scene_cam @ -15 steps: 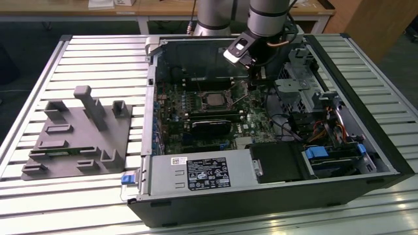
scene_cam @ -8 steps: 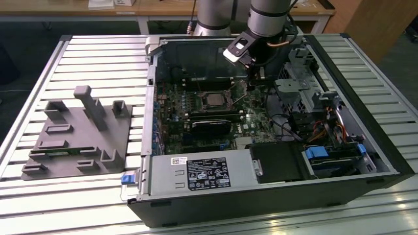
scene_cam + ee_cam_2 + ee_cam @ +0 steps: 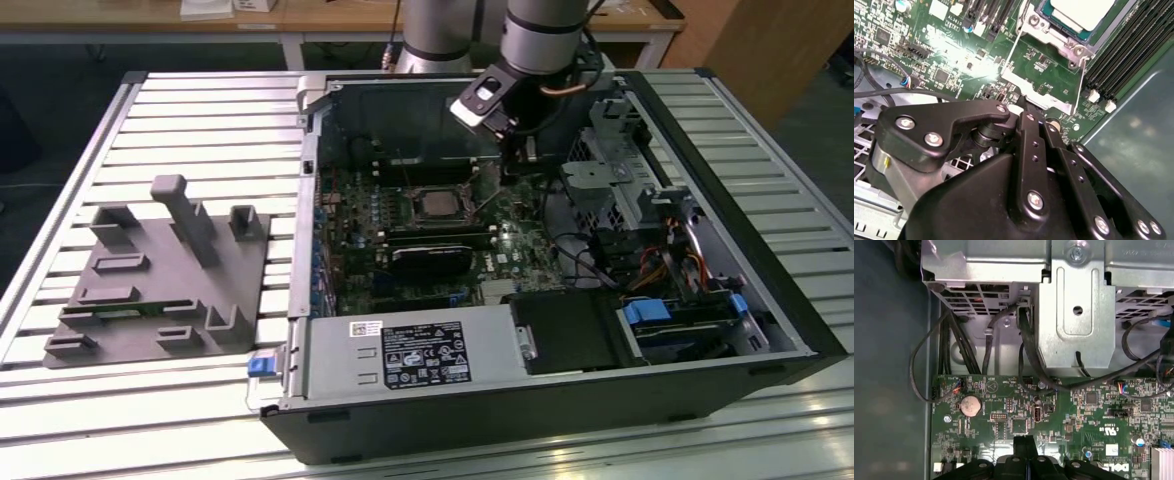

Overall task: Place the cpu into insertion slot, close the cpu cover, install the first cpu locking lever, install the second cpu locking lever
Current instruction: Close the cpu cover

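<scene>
Cpu (image 3: 438, 203): seated, board (image 3: 527, 250) centre.
Gripper (image 3: 1025, 442): jaws closed, at raised cover's free edge.
Risk: cover could slip off the fingertips.

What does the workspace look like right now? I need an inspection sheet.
Surface: slatted metal table carrying the open computer case.
Job's things: the cpu sits in the insertion slot; the cpu cover is raised, not closed.
Clutter: grey moulded fixture on the table beside the case, at the exterior view's left.
Grippers: the gripper is shut, with its tips at the cover's free edge; whether it pinches the cover is unclear.
Cables: black cables loop beside the metal drive cage.
Surroundings: wooden desks behind the table.
</scene>
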Controlling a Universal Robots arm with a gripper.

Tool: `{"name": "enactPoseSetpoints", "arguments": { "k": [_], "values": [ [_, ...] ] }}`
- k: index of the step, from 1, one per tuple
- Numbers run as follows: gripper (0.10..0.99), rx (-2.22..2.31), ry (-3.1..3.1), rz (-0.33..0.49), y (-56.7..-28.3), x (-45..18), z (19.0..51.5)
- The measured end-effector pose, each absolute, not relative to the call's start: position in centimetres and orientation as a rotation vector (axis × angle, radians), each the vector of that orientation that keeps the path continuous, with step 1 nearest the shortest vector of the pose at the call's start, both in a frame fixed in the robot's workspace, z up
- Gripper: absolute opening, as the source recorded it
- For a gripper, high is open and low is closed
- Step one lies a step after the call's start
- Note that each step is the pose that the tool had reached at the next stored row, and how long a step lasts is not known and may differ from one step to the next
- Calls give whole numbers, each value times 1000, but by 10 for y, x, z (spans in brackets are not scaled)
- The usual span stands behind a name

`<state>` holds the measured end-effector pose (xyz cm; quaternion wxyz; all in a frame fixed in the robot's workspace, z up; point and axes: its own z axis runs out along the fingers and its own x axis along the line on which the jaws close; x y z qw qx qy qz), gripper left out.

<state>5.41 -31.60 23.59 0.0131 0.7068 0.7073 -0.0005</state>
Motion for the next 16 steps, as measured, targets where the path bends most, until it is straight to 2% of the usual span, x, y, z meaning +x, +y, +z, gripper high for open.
{"name": "enactPoseSetpoints", "arguments": {
  "k": [16],
  "values": [
    [106,2205,2206,12,-316,26,240]
  ]
}}
